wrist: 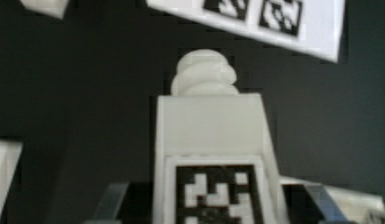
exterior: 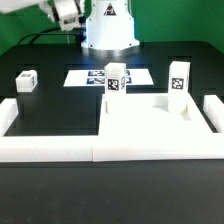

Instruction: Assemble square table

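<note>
The claw (exterior: 66,14) hangs high at the upper left of the exterior frame, clenched on the held leg post (wrist: 212,130). In the wrist view its grey fingers (wrist: 118,200) flank that post, whose knobbed end points away from the camera. The tabletop (exterior: 140,120) lies flat on the black table (exterior: 50,105) at centre right, inside the border wall (exterior: 50,150). The middle leg post (exterior: 116,80) and the right leg post (exterior: 179,78) stand upright near its rear edge. The small leg post (exterior: 26,80) sits apart at the left, and the marker board (exterior: 90,77) lies behind the middle leg post

tabletop (exterior: 150,125) | leg posts (exterior: 116,78) (exterior: 179,76) upright at far edge | leg post (exterior: 26,80) apart
</note>
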Available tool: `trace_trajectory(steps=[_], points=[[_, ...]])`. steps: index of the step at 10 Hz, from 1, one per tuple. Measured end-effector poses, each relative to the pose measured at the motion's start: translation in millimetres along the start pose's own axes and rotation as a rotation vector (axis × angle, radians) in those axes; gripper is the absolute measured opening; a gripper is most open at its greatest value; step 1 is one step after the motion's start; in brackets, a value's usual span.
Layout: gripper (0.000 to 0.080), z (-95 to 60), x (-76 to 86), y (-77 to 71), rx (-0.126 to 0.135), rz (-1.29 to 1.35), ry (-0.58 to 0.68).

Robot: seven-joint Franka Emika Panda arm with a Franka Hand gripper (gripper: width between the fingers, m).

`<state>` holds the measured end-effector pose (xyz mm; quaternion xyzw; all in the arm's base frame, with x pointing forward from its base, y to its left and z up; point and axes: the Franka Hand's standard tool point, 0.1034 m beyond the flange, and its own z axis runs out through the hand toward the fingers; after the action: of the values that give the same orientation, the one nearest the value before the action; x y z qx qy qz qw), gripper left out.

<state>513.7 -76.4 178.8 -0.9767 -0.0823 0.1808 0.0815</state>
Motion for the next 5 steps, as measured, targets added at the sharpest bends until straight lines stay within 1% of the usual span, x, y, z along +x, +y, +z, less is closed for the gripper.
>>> trace_trajectory(steps=[1, 2, 3, 5], points=[[0.0278, 0.5, 4.3, 3.9, -0.018, -0.057, 0.087], [0.0278, 2.7, -0.6, 8.8, -0.023, -0.038, 0.149], [0.0278, 2.6, -0.3, 10.4, -0.038, -0.044, 0.192], [0.0278, 1.7, 6.2, 13.5, -0.062, -0.034, 0.336]])
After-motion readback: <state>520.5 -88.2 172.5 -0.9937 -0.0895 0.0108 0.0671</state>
